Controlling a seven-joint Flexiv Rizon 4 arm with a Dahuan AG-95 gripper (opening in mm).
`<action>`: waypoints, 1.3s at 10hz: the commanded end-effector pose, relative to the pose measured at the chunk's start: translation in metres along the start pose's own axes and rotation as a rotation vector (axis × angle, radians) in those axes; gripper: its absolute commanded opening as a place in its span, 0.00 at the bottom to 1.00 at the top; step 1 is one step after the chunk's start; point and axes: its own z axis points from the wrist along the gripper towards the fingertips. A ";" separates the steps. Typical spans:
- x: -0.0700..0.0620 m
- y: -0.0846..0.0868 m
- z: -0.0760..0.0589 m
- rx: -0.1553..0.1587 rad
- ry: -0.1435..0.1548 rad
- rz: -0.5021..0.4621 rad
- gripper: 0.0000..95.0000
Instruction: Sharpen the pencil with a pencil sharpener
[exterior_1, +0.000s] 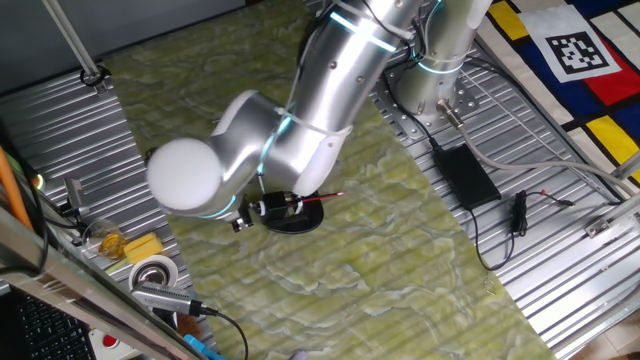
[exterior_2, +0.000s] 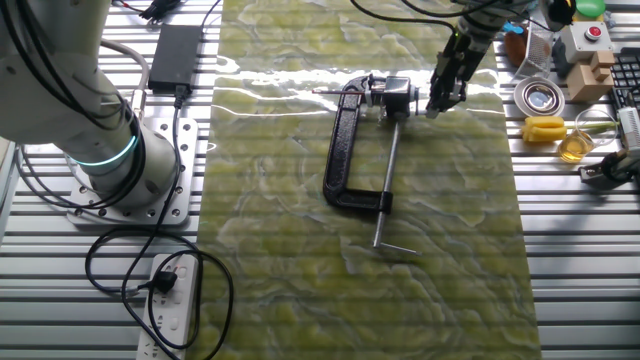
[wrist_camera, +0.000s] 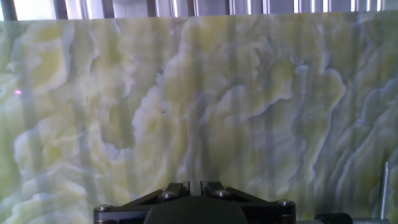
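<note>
The pencil sharpener (exterior_2: 372, 135) lies on the green marbled mat (exterior_2: 300, 270): a black C-shaped frame (exterior_2: 345, 150) with a silver rod (exterior_2: 388, 180) running down from its upper end and a small black-and-white part (exterior_2: 392, 93) at the top near the far edge of the mat. In one fixed view the arm (exterior_1: 300, 110) bends low over it and hides most of it, leaving the oval black base (exterior_1: 295, 218) showing under the wrist. The pencil (exterior_1: 322, 201) is thin and red and lies across the top of that base, its end poking out to the right; in the other fixed view only a thin sliver (exterior_2: 330, 91) shows left of the frame's top. The gripper (exterior_2: 443, 95) hangs just beside the sharpener's top end, on the side away from the pencil. Whether it touches the sharpener I cannot tell, nor whether its fingers are apart or together; the hand view shows the dark gripper body at the bottom edge, a bit of the rod and black frame at the lower right, and the mat and grooved table beyond. A black power brick (exterior_2: 172, 55) lies off the mat near the arm's base (exterior_2: 120, 170). A roll of tape (exterior_2: 538, 97) and a yellow block (exterior_2: 545, 129) sit on the grooved table (exterior_2: 580, 260) beside the mat.
</note>
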 end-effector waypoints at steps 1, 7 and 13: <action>0.000 0.000 0.001 0.001 -0.013 0.004 0.00; -0.001 0.001 0.003 0.005 -0.035 0.065 0.00; -0.002 0.001 0.003 0.014 -0.032 0.160 0.00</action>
